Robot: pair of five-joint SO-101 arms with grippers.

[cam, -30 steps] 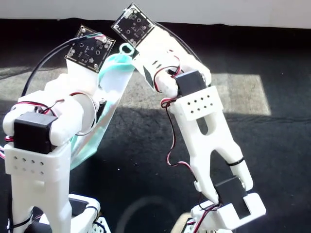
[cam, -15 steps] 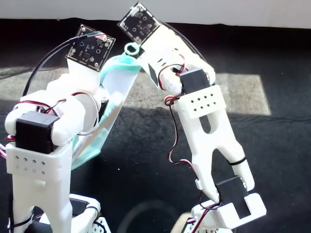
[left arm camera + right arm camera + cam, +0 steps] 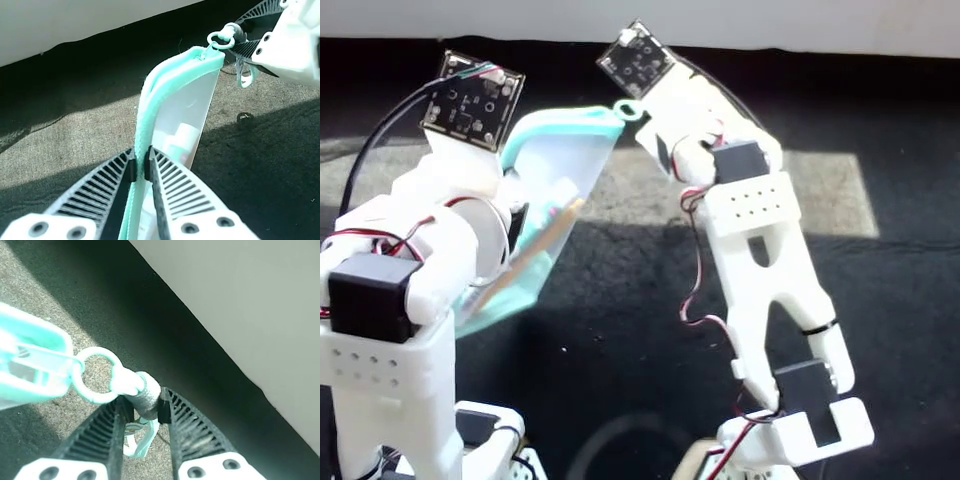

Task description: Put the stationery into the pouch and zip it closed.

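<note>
Left arm (image 3: 390, 300): nearest the camera in the high view, standing upright at the table's front edge.
Left gripper (image 3: 140, 162): closed tight. Its 2 ribbed fingers (image 3: 172, 182) pinch the mint zip band of the pouch, with nothing but that band between them.
Pouch (image 3: 560, 165): translucent with mint trim, held clear of the table and stretched between the 2 grippers. It is tilted, and the ring end is its highest point. Whether the zip is run fully shut cannot be told.
Stationery (image 3: 186, 136): inside the pouch. A white tube-shaped piece and a slim pale stick show through the clear wall.
Zip ring (image 3: 95, 375): a mint loop at the pouch's upper corner, linked to a short grey pull (image 3: 145, 390).
Right gripper (image 3: 145, 405): clamped on the grey pull just behind the ring. Both fingers press the pull from either side.
Table (image 3: 620, 330): a dark mat under both arms, with 1 sunlit patch (image 3: 820, 190) farther back.
Wall (image 3: 250, 300): a pale surface beyond the table's far edge.
</note>
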